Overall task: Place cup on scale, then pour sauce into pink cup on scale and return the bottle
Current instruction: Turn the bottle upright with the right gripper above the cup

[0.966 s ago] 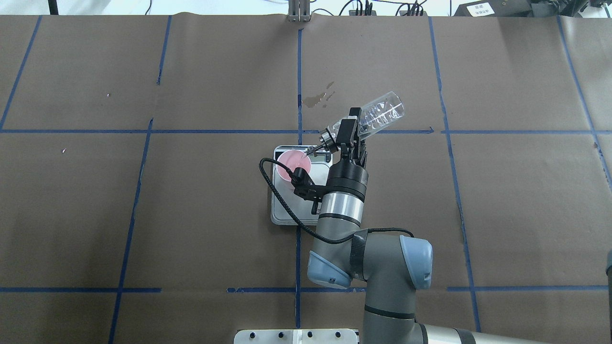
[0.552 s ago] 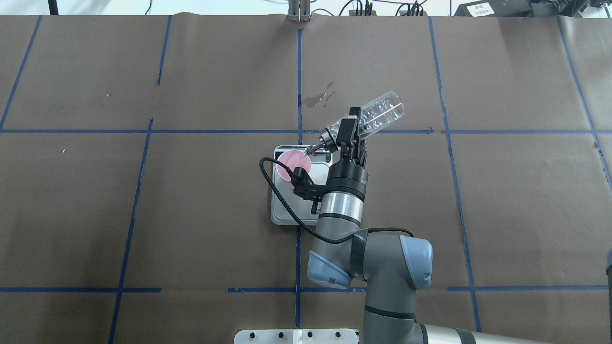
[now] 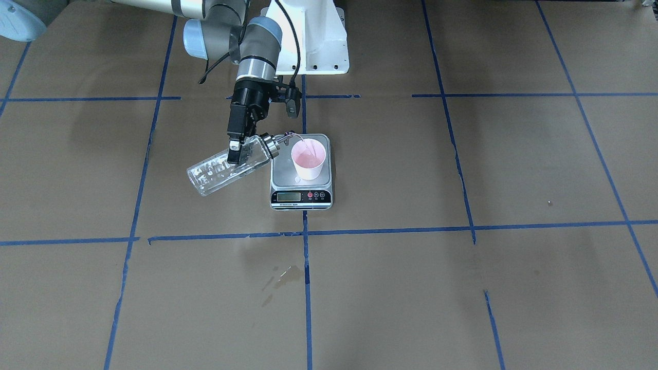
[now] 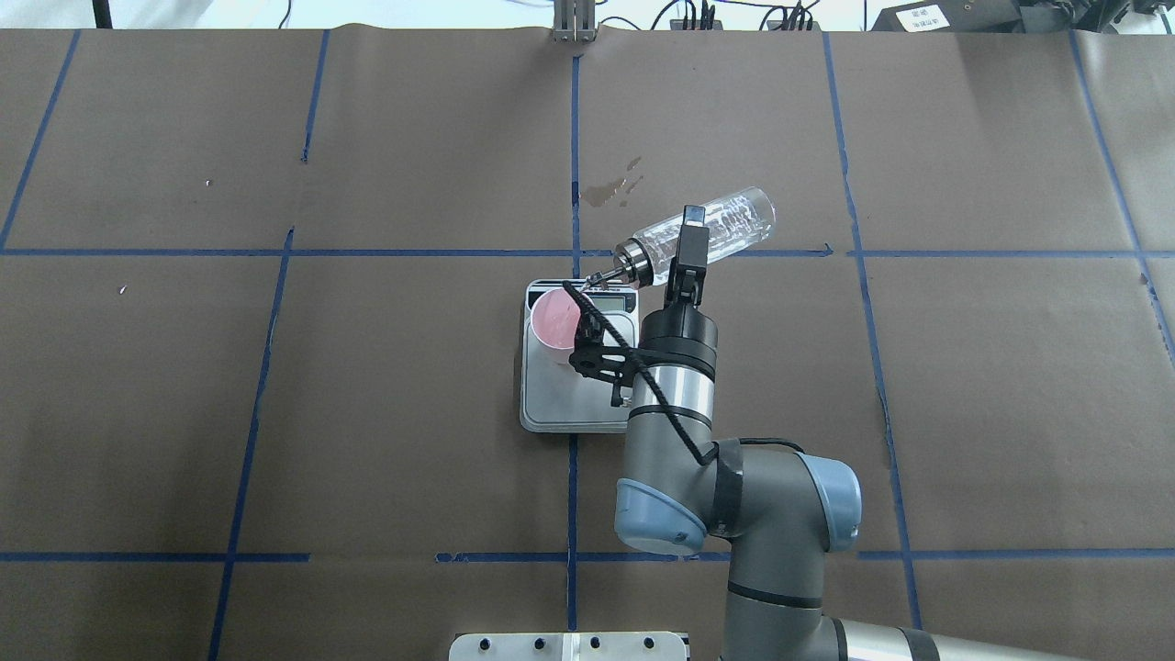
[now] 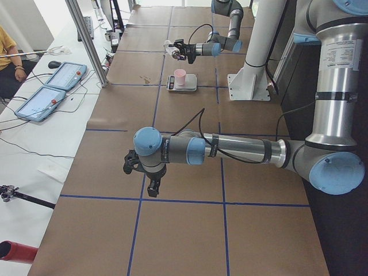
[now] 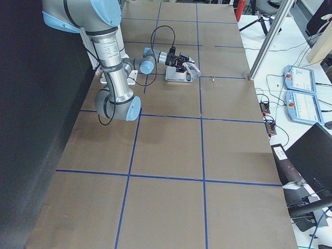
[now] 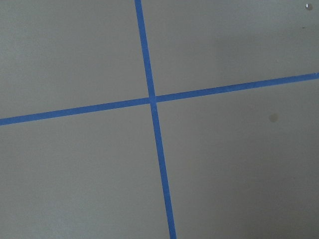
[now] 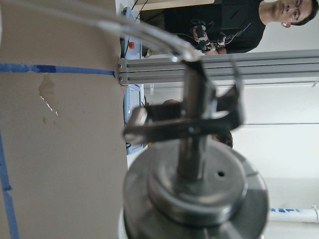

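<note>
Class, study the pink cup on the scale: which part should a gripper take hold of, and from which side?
Grip the cup across its side wall, just under the rim: it stands upright on the scale and widens upward, so it should not slip. Come in level from the robot's left; the bottle in the right gripper tilts over its other side.

Right arm [image 4: 675, 404] reaching forward, right gripper [image 4: 690, 237] clamped on a tilted bottle [image 4: 734, 220], left arm [image 5: 230, 150] held well above the table, left gripper [image 5: 153, 187] pointing down

No legible text; figures on the scale [image 3: 285, 177] unreadable.
</note>
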Controlling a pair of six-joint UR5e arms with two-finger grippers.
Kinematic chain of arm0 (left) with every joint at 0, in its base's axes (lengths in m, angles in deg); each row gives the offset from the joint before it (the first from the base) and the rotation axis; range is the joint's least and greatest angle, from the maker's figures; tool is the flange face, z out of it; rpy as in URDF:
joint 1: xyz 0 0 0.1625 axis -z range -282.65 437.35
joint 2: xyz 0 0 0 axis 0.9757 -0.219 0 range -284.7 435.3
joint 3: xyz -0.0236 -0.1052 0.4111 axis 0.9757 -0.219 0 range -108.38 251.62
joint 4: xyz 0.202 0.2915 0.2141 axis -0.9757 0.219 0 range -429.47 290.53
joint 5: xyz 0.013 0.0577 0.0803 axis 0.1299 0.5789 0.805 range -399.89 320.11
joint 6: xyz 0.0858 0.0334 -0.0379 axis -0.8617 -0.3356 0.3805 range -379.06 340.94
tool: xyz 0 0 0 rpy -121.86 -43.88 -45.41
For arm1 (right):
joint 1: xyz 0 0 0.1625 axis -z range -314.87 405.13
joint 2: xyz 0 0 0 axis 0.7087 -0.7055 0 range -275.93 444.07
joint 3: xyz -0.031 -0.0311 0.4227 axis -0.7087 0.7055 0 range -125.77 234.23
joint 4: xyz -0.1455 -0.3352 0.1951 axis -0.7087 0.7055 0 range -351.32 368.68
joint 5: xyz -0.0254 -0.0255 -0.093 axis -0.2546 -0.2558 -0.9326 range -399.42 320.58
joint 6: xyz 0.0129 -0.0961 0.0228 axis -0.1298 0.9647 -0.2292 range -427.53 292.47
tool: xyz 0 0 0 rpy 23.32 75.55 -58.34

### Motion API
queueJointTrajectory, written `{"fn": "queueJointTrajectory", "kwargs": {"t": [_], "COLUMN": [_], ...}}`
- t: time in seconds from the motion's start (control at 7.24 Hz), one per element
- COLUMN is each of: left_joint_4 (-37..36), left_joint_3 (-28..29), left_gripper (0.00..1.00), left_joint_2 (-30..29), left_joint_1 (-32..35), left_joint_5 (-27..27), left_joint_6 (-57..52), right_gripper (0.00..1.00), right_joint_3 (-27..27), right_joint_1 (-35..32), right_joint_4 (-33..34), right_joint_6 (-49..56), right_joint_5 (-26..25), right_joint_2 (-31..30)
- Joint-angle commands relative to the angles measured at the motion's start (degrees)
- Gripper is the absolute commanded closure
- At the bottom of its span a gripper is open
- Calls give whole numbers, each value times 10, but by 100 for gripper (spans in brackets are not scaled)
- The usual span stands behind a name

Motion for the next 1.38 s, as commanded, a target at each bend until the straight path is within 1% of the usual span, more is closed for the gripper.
{"fn": "queueJointTrajectory", "kwargs": {"t": [0.0,0.14,0.28,0.41,0.69,0.83,0.97,1.1,1.24], "left_joint_4": [0,0,0,1,1,1,1,1,1], "left_joint_3": [-1,-2,-2,-2,-2,-2,-2,-2,-2], "left_gripper": [0,0,0,0,0,0,0,0,0], "left_joint_2": [0,0,0,0,-1,-1,-1,-1,-1], "left_joint_1": [0,0,0,0,0,0,0,0,0], "left_joint_5": [0,0,0,0,0,0,0,0,0], "left_joint_6": [0,0,0,0,0,0,-1,-1,-2], "right_gripper": [100,100,100,100,100,100,100,100,100], "right_joint_3": [-1,-5,-29,-57,-126,-148,-171,-191,-196], "right_joint_1": [-1,-1,-4,-8,-35,-47,-65,-85,-86], "right_joint_4": [-79,-83,-84,-84,-85,-85,-85,-88,-124], "right_joint_6": [-29,-111,-167,-217,-344,-420,-485,-591,-613], "right_joint_5": [20,44,92,128,243,285,347,407,422], "right_joint_2": [-16,-17,-18,-23,-60,-84,-100,-114,-148]}}
